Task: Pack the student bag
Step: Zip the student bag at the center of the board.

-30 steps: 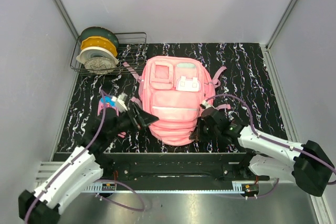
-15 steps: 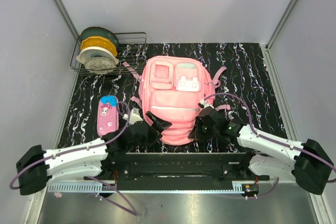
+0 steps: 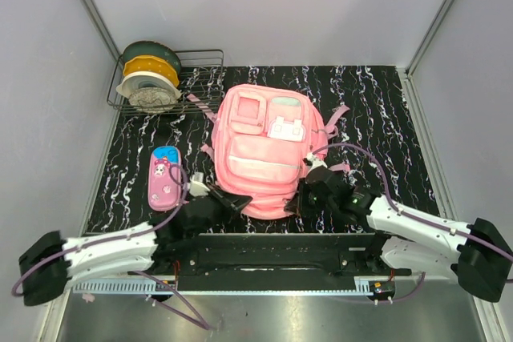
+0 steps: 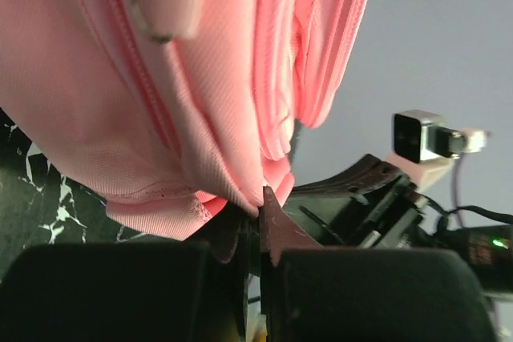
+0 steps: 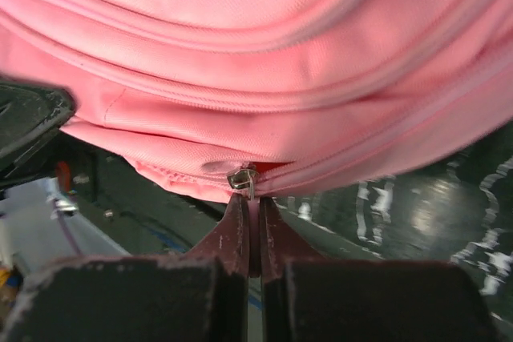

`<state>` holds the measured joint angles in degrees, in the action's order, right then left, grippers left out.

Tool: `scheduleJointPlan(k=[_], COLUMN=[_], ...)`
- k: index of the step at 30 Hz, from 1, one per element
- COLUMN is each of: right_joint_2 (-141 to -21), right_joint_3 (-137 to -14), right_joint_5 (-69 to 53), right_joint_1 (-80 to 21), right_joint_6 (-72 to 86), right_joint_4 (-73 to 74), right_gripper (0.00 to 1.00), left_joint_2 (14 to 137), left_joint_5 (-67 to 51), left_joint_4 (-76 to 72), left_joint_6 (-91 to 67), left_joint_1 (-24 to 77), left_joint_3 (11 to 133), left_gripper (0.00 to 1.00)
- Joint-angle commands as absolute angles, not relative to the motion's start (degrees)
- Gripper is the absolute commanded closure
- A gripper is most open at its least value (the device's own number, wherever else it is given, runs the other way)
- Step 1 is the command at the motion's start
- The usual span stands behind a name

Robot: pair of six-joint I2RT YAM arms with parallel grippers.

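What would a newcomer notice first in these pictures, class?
The big pink student bag lying mid-table draws the eye first. At its near edge the left gripper pinches the fabric hem, while the right gripper has its fingers closed on a zip pull. A small pink pencil case lies to the bag's left.

Robot lab cell: plain grey walls (image 3: 264, 6), aluminium corner posts (image 3: 90, 6), black marbled tabletop (image 3: 385, 118).
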<state>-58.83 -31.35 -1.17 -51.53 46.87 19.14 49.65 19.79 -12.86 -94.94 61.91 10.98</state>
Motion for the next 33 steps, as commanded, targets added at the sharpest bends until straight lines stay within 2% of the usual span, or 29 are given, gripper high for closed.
scheduleJointPlan(k=[1, 2, 5, 8, 10, 13, 14, 17, 18, 19, 20, 25, 29, 31, 33], right_joint_2=[-58.0, -58.5, -59.7, -60.7, -61.4, -64.2, -64.8, -64.2, -63.9, -63.5, -62.6, -60.0, -58.1, -55.0, -52.5], right_joint_3=[-30.2, -30.4, -31.1, -32.3, -32.6, -32.2, -31.6, -29.6, -29.4, -28.8, -28.3, -25.5, -23.3, -20.9, -17.5], right_joint_5=[3.9, 3.9, 4.0, 2.9, 0.2, -8.1, -9.4, -10.1, -9.7, -8.4, -7.8, -1.5, -0.3, 2.6, 4.9], right_joint_1=[-51.6, -51.5, -51.4, -51.2, -51.3, -52.1, -52.7, -55.3, -55.5, -55.6, -55.6, -55.7, -55.7, -55.6, -55.7], right_joint_6=[46.9, 46.8, 46.6, 46.0, 45.4, 46.3, 46.6, 48.2, 49.0, 49.7, 50.3, 54.8, 56.6, 58.1, 59.8], right_joint_4=[22.4, 22.3, 21.5, 20.5, 18.6, 16.6, 14.5, 14.7, 15.7, 17.6, 18.4, 19.9, 15.3, 12.9, 11.5], right_gripper=[1.0, 1.0, 1.0, 1.0, 1.0, 1.0, 1.0, 1.0, 1.0, 1.0, 1.0, 1.0, 1.0, 1.0, 1.0], left_joint_2=[29.0, 20.7, 8.0, 3.0, 4.6, 13.0, 18.8, 31.4, 34.0, 38.3, 40.0, 46.6, 54.8, 58.9, 59.5], left_joint_5=[29.3, 31.3, 32.9, 31.6, 30.2, 26.5, 24.7, 22.1, 21.1, 19.1, 18.0, 13.3, 3.4, -1.5, -1.6], left_joint_4=[2.8, 6.5, 20.3, 27.0, 26.2, 15.2, 7.1, -0.1, -2.6, -3.7, -4.9, -1.2, -0.2, 0.8, -1.2], left_joint_6=[-92.0, -90.7, -88.5, -86.7, -85.8, -84.1, -83.3, -79.5, -78.1, -76.0, -75.2, -63.7, -58.1, -58.5, -60.1], left_joint_1=[59.2, 58.7, 56.5, 55.2, 55.1, 55.1, 55.2, 54.5, 54.1, 53.8, 53.6, 52.9, 52.7, 52.7, 53.3], left_joint_3=[9.6, 9.7, 11.2, 12.0, 12.0, 10.5, 10.3, 13.7, 16.1, 17.4, 18.7, 29.4, 38.5, 39.5, 37.4], left_gripper=[1.0, 1.0, 1.0, 1.0, 1.0, 0.99, 0.97, 0.8, 0.69, 0.36, 0.24, 0.14, 0.14, 0.14, 0.16])
